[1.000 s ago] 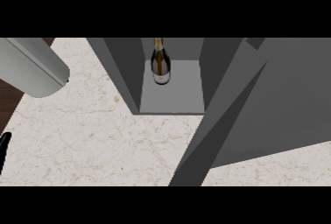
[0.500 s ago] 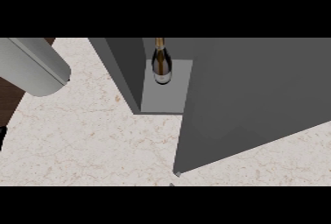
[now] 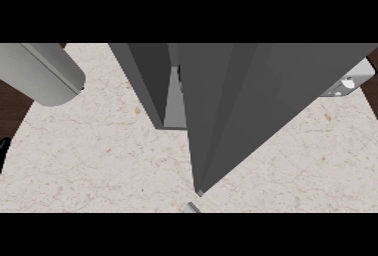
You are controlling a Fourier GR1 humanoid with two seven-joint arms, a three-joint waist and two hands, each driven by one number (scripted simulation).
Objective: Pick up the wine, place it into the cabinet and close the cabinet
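- The grey cabinet [image 3: 148, 85] stands on the pale speckled stone counter [image 3: 96, 165], with its front facing the view.
- The cabinet door [image 3: 251, 100] is a broad grey slab. It lies across almost the whole opening, and its lower corner comes to a point low over the counter.
- Between the side wall and the door's edge only a narrow slit is open, showing a lighter grey strip of the cabinet floor [image 3: 176, 114].
- The wine bottle [image 3: 178, 75] is inside the cabinet behind the door. It shows only as a thin dark sliver high in that slit, so its label and its stance cannot be made out.
- Nothing else of the cabinet's contents can be made out through the slit.
- The left hand [image 3: 3, 152] shows only as a thin black sliver at the left edge, well apart from the cabinet. Whether it is open or closed cannot be told.
- The right hand does not show. A light grey and white piece [image 3: 347, 82] sticks out past the door's right edge at upper right, and what it belongs to cannot be told.
- A thick grey cylinder [image 3: 40, 75] slants in from the upper left corner above the counter, and its rounded end is clear of the cabinet.
- A small grey tip [image 3: 192, 207] sits at the bottom edge, just below the door's corner.
- Dark wood [image 3: 13, 102] shows beyond the counter's left edge.
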